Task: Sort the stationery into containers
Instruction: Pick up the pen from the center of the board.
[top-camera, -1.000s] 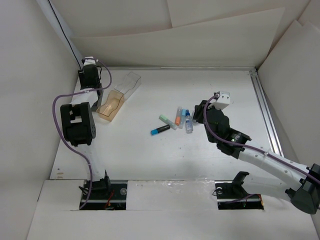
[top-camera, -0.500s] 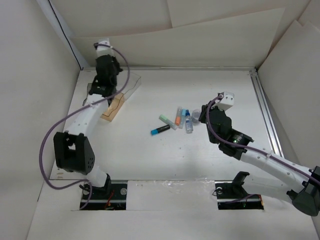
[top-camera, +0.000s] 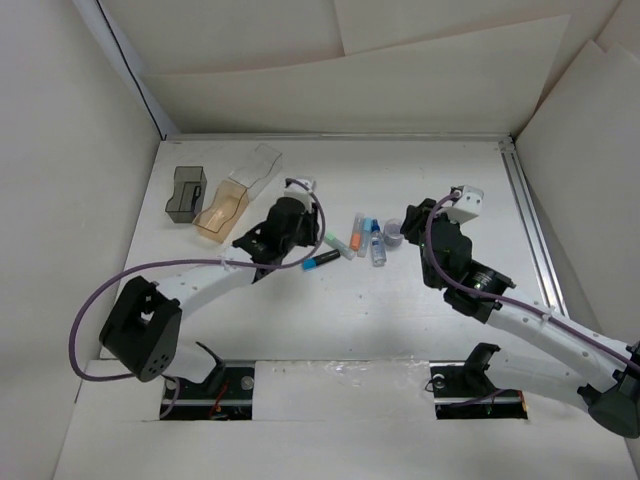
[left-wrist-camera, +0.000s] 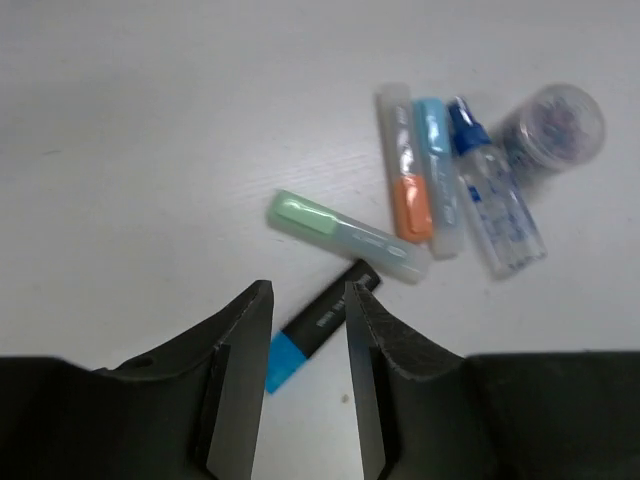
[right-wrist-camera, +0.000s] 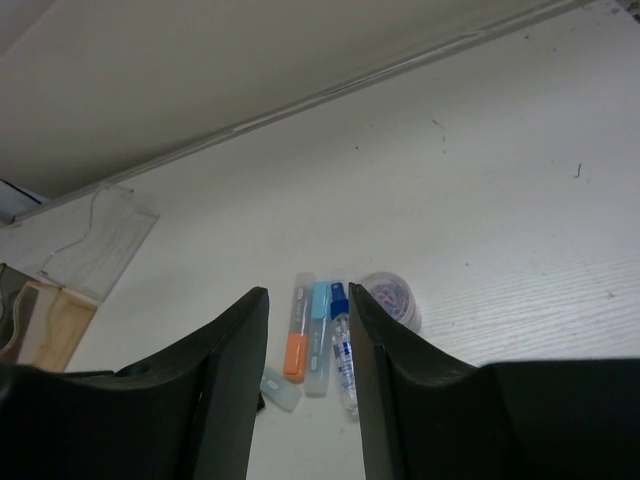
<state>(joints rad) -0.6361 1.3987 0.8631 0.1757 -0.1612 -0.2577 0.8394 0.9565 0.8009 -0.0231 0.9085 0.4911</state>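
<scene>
- Left gripper (left-wrist-camera: 307, 298): its two dark fingers are seen parted by a narrow gap, and nothing is clamped between them.
- Black marker (left-wrist-camera: 318, 335), blue-capped: it lies flat on the table (left-wrist-camera: 150, 120) under that gap, slanted across it, with the cap end nearer the wrist. Whether either finger touches it cannot be told.
- Handling, as judged: the marker is light and stiff, with a smooth plastic barrel that may roll or skid. It is best pinched across the middle of the barrel, with the fingers turned square to its length.
- Green marker (left-wrist-camera: 345, 235): it is found just beyond the fingertips, close to the black marker's far end.
- Orange marker (left-wrist-camera: 408, 170) and blue marker (left-wrist-camera: 440, 170): they are laid side by side, touching, further beyond the fingertips and to their right.
- Bottle (left-wrist-camera: 495, 200): it lies against the blue marker's far side, with a round clear tub (left-wrist-camera: 555, 125) just past it. The bottle is judged light, rounded and slick, so it is better gripped across the body than at the cap.
- Right gripper (right-wrist-camera: 307, 300): its fingers are parted and empty, and the same cluster is seen beyond their tips.
- Grey bin (top-camera: 183, 195), amber bin (top-camera: 215, 215) and clear bin (top-camera: 258, 165): they are set in a row farthest off, well apart from both grippers and the markers.
</scene>
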